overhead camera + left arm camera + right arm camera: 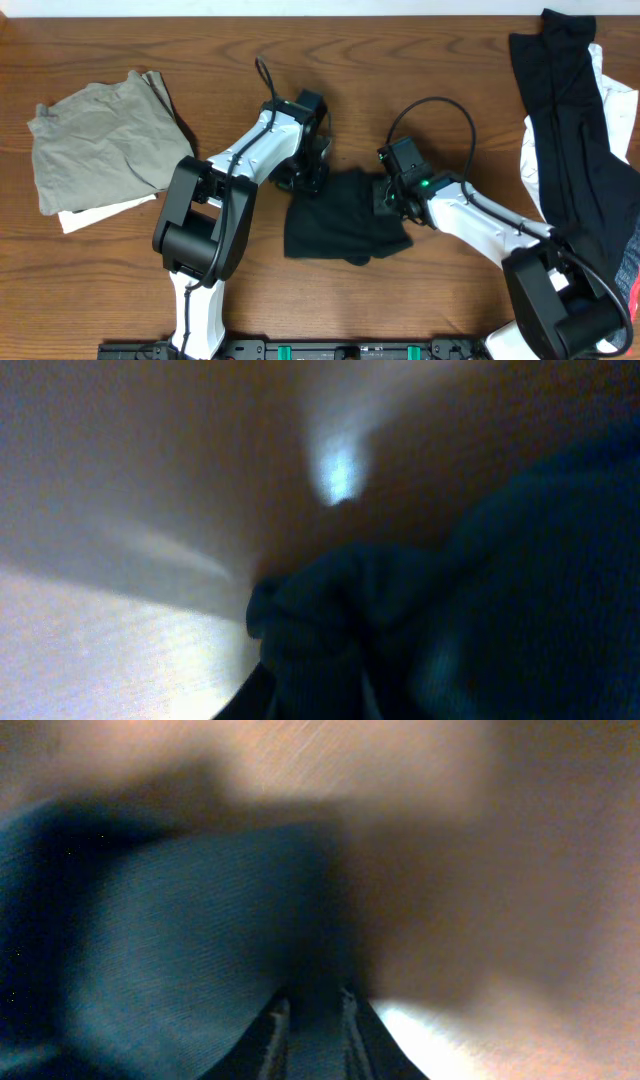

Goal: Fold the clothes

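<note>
A black garment [340,225] lies bunched at the middle of the wooden table [450,60]. My left gripper [308,180] sits at its top left corner, shut on a bunch of the black fabric [340,610]; the fingers [330,705] are mostly hidden in the dark cloth. My right gripper [388,195] is at the garment's upper right edge. In the right wrist view its fingers [310,1020] are close together, pinching an edge of the black fabric [180,950].
An olive-grey garment [95,140] lies folded at the left on a white piece [100,212]. A pile of black cloth [565,120] over white cloth [530,160] lies at the right edge, close to the right arm's base.
</note>
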Robot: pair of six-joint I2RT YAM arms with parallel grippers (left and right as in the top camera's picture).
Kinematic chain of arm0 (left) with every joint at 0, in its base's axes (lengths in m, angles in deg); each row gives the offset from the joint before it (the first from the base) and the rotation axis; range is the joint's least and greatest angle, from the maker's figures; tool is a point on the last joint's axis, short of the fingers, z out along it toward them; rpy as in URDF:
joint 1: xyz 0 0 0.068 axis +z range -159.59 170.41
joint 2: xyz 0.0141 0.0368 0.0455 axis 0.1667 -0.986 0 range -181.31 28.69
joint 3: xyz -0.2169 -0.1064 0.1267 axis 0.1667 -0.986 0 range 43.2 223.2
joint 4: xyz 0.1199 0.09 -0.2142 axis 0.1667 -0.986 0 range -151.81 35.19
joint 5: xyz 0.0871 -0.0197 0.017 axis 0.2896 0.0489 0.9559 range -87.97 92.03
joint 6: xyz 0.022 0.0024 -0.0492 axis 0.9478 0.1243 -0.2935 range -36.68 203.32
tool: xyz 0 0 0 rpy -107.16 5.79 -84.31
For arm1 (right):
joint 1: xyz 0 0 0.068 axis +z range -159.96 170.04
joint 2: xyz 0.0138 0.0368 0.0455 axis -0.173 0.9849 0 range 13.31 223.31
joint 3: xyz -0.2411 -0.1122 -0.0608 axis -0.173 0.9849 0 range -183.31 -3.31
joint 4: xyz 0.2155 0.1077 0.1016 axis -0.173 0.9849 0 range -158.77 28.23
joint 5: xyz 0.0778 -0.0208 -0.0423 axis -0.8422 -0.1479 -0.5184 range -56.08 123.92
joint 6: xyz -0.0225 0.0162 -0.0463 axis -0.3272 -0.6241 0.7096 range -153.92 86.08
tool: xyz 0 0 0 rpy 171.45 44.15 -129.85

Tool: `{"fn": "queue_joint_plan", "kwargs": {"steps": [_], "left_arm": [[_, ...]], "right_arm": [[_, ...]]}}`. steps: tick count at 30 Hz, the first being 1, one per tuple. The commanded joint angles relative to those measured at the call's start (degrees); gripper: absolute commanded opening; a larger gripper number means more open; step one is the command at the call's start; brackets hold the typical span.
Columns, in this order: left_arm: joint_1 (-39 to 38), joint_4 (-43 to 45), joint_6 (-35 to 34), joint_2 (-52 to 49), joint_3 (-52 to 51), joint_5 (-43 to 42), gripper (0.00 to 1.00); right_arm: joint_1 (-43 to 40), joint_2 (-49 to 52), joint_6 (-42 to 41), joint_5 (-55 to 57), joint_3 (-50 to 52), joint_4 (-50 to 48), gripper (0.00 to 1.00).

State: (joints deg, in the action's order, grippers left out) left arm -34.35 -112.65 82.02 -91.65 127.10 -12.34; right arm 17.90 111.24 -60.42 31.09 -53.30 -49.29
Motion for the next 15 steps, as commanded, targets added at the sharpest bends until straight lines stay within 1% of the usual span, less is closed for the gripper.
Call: {"fn": "queue_joint_plan", "kwargs": {"steps": [1,4,7,9,11,13,15], "left_arm": [[-0.3,-5.5,-6.9,-2.8,-3.1,3.0,0.1],[-0.9,-9.6,-7.2,-2.8,-3.1,3.1,0.07],[-0.9,-11.5,-7.2,-2.8,-3.1,3.1,0.07],[-0.9,-11.8,-7.2,-2.8,-3.1,3.1,0.07],[-0.9,-11.5,-7.2,-2.8,-3.1,3.1,0.07],[-0.9,-11.2,-7.2,-2.8,-3.1,3.1,0.08],[-0.9,-10.9,-7.2,-2.8,-3.1,3.1,0.08]], "right_arm": [[-2.6,1.4,3.5,5.9,0.6,-3.4,0.22],[-4.5,1.4,4.9,5.3,0.3,-5.6,0.26],[-6.0,1.1,7.7,0.9,-0.9,-4.9,0.4],[-6.8,1.0,10.2,-4.4,-1.7,-4.9,0.43],[-7.5,1.0,12.3,-14.1,-2.6,-3.8,0.44],[-7.8,1.1,12.4,-22.8,-2.7,-0.8,0.47],[-7.8,1.1,12.4,-27.6,-2.7,2.9,0.48]]}}
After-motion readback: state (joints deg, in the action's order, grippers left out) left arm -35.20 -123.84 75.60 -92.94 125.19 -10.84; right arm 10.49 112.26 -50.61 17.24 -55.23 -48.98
